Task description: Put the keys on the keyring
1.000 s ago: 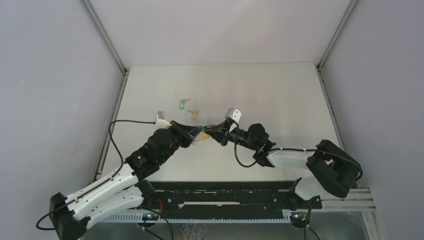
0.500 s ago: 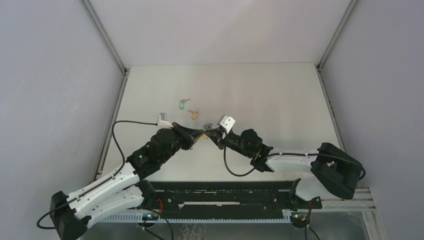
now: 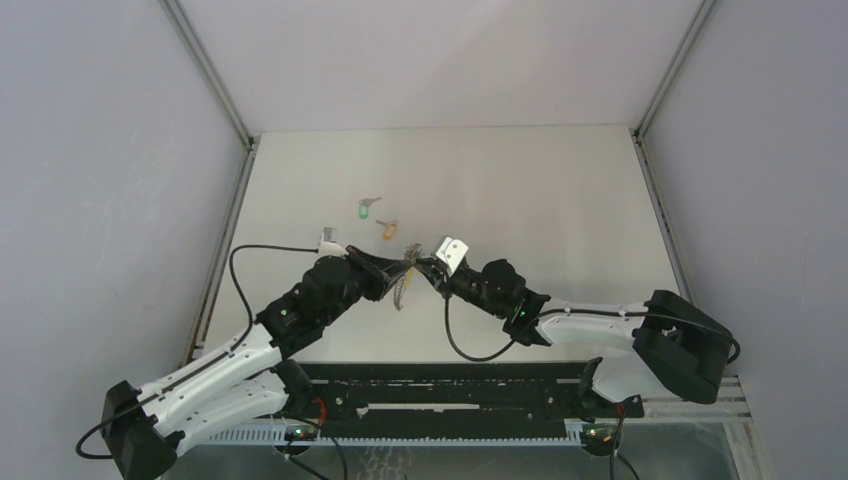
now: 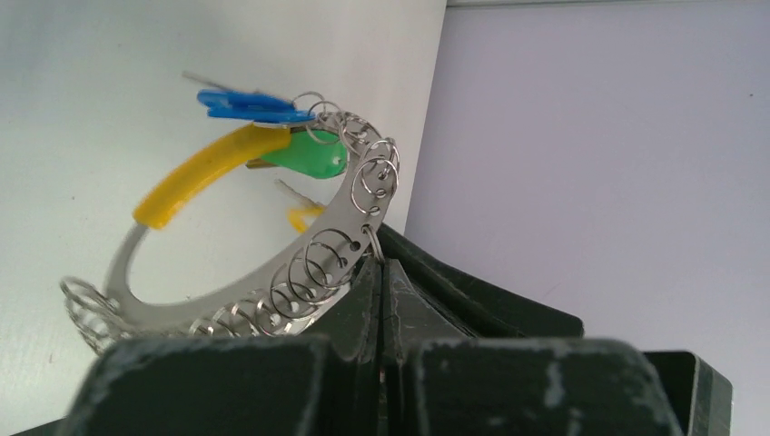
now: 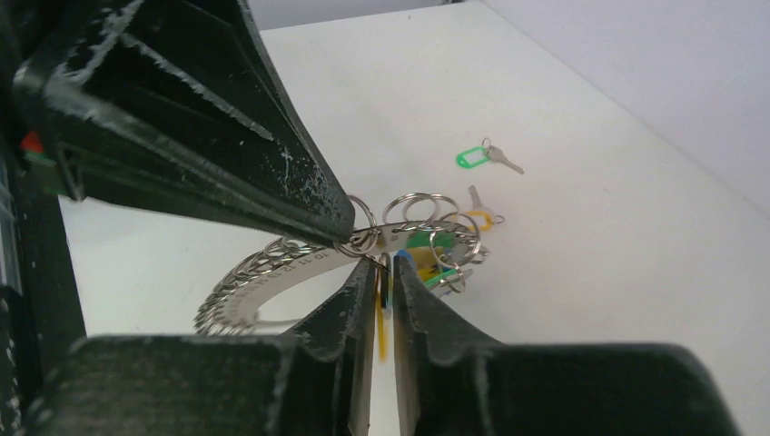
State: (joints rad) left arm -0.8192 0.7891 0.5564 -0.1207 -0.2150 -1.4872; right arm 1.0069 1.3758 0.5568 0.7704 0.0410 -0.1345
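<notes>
Top: left claw [image 3: 392, 272] and right claw [image 3: 425, 266] meet at the keyring [image 3: 403, 283]; green key [image 3: 366, 210] and orange key [image 3: 387, 229] lie loose on the worktop [image 3: 560, 200].
Left wrist: left claw pinched tight on keyring.
Right wrist: right claw a slit apart, hold unclear. Suggest keeping keyring steady.

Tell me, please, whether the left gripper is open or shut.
Shut: the left gripper has its jaws pressed together, no gap, pinching a ring of the keyring.

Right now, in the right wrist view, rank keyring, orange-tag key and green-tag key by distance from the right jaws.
1. keyring, at the right gripper's jaws.
2. orange-tag key, on the table beyond.
3. green-tag key, farthest back.
</notes>
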